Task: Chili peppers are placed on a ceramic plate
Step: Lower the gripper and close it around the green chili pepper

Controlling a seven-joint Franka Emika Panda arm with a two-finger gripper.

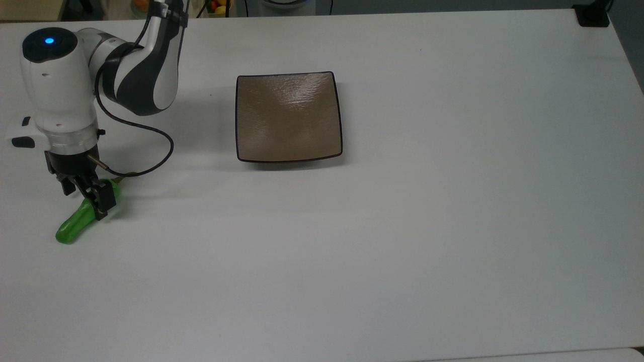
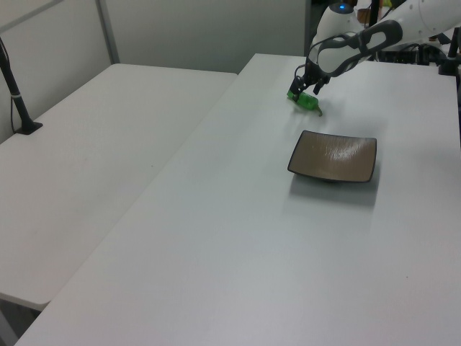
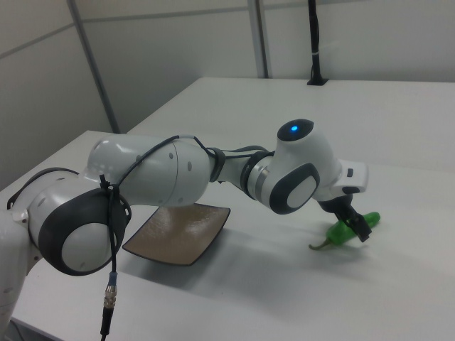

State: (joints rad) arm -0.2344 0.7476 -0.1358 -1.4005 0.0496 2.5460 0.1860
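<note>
- One chili pepper [image 1: 74, 225] lies on the white table [image 1: 402, 241], green and glossy, at the far left in the top view and well apart from the plate.
- Right over its middle sits the gripper [image 1: 90, 195], low on the tabletop, with a finger on either side of the pepper's body in the top view.
- Fingers look spread around the pepper, not clamped on it; the right view shows a dark fingertip [image 3: 361, 229] against the green skin, so contact is close or just made.
- Ceramic plate [image 1: 288, 116] waits bare in the top view's upper middle, brown and square, with nothing on it.
- Progress, as I read it: the reach is done, but the squeeze, lift, carry across and set-down on the plate are all left.
- No brand, label or readable writing anywhere; only a blue light glows on the arm's wrist [image 1: 49, 41].
</note>
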